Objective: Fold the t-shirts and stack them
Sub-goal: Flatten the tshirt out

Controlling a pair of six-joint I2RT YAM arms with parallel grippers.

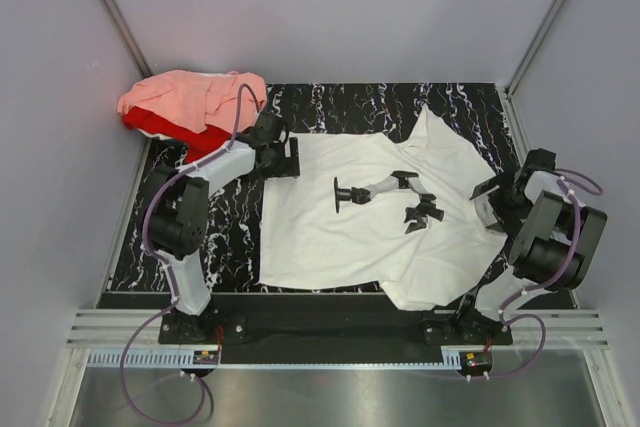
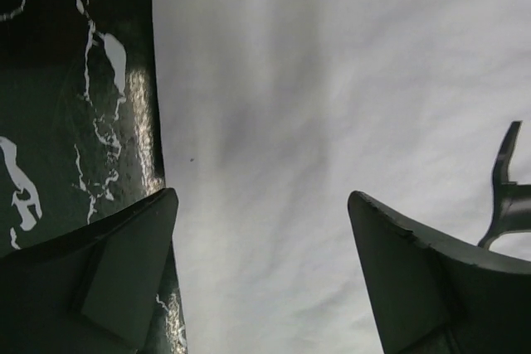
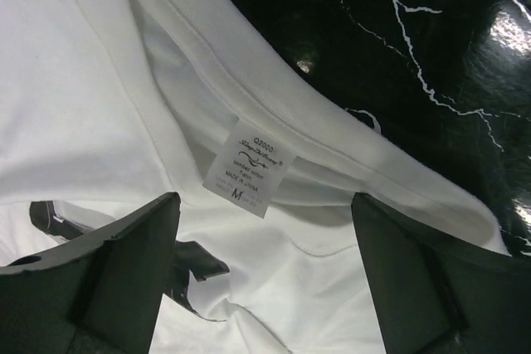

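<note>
The left gripper (image 2: pixel 261 196), nearest, is spread wide and holds nothing, hanging over the left edge of the white t-shirt (image 1: pixel 340 227). The right gripper (image 3: pixel 265 196), likewise released, hovers at its collar. The black marbled table (image 1: pixel 225 237) bears that shirt spread out at centre. The salmon-pink t-shirt (image 1: pixel 185 97) lies heaped on the red t-shirt (image 1: pixel 160 127) at the far-left corner. 1 size label (image 3: pixel 249 166) sits inside the collar.

One white black-printed cloth t-shirt (image 1: pixel 320 237), one crumpled salmon-pink cloth t-shirt (image 1: pixel 190 97), one red cloth t-shirt (image 1: pixel 160 125), three shirts were present in all, one black white-veined tabletop (image 1: pixel 380 107), one white sewn neck label (image 3: pixel 249 166).
</note>
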